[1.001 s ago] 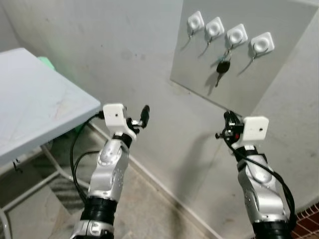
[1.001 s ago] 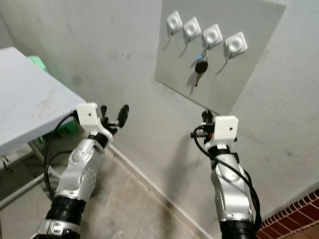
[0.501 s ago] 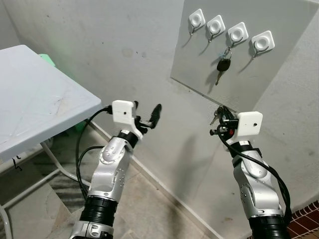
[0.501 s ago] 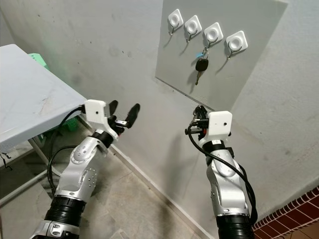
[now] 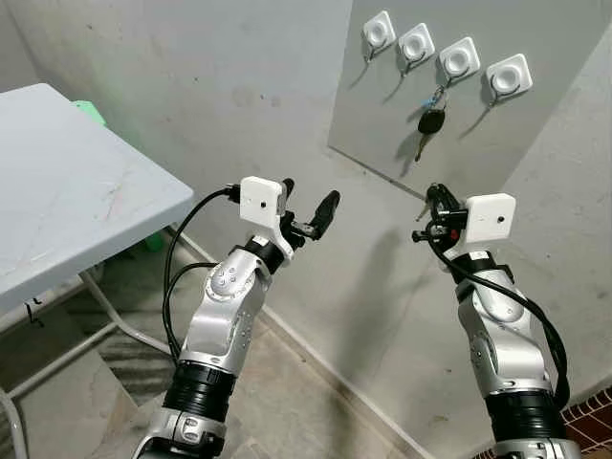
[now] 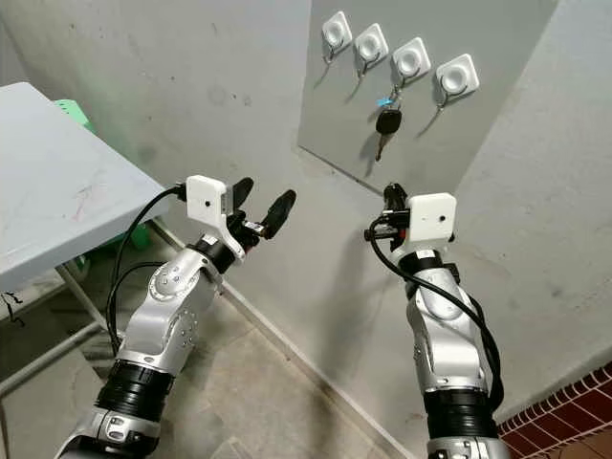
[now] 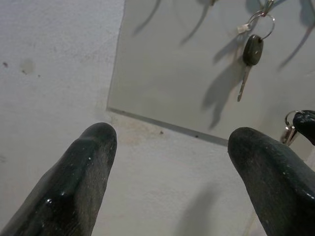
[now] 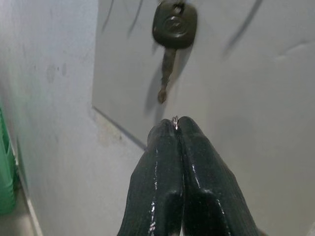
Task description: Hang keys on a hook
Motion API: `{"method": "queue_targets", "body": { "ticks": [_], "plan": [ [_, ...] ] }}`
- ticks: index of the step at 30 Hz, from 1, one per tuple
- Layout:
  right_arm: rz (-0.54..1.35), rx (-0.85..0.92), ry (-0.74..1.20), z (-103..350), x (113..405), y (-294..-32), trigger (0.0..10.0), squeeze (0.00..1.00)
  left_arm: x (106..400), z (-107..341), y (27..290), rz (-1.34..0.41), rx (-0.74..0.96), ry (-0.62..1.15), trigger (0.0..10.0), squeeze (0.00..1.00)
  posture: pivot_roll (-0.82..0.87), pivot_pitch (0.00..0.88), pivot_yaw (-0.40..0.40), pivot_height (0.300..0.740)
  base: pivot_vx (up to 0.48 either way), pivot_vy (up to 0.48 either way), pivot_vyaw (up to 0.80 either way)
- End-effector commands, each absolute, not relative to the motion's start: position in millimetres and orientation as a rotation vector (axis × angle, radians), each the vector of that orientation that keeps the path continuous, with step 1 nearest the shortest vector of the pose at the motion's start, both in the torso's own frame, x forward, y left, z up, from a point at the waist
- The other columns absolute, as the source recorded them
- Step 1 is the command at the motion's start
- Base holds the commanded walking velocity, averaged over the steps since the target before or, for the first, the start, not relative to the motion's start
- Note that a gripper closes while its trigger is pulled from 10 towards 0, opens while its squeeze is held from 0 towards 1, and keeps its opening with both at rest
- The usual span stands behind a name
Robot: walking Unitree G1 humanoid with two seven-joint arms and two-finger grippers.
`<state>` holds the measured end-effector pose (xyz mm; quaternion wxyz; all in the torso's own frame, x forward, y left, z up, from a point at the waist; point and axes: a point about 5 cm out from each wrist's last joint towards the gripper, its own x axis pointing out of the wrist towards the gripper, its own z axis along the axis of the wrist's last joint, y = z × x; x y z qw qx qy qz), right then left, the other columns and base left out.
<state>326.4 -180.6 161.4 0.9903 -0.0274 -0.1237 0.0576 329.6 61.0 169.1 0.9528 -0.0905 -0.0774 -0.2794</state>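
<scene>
Four white hooks (image 5: 457,59) sit in a row on a grey board (image 5: 478,153) on the wall. A black key (image 5: 429,122) hangs from the third hook. My right gripper (image 5: 433,199) is raised just below the board's lower edge, shut on a small silver key ring (image 8: 174,119) that peeks out between its fingertips; the hanging black key (image 8: 174,24) is straight ahead of it. My left gripper (image 5: 308,196) is lifted toward the wall left of the board, open and holding nothing. Its fingers (image 7: 83,167) frame the board.
A white folding table (image 5: 76,191) stands at the left, with something green (image 5: 91,110) behind it. The grey wall runs close in front of both arms. Tiled floor (image 5: 287,402) lies below, and a brick surface (image 5: 598,421) shows at the lower right.
My left arm has risen and swung right, closer to the board. My right gripper has lifted slightly toward the board's lower edge, still shut.
</scene>
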Motion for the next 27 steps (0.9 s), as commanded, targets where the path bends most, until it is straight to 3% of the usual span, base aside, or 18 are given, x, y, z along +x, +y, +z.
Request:
{"method": "queue_targets", "body": {
  "ticks": [1, 11, 27],
  "plan": [
    [0.078, -0.051, -0.289, 172, 330, -189, 10.0, 0.0, 331, 178, 54, -0.614, -0.163, -0.18, 10.0, 0.0, -0.03, 0.0, -0.06, 0.74, 0.0, 0.0, 0.0],
    [0.024, -0.016, -0.386, 196, 335, -204, 10.0, 0.0, 325, 191, 40, -0.716, -0.12, -0.222, 10.0, 0.0, -0.03, 0.002, -0.053, 0.74, 0.0, 0.0, 0.0],
    [0.176, 0.11, -0.608, 246, 330, -191, 10.0, 0.0, 320, 210, 29, -0.797, -0.092, -0.274, 10.0, 0.0, -0.03, 0.015, -0.042, 0.74, 0.0, 0.0, 0.0]
  ]
}}
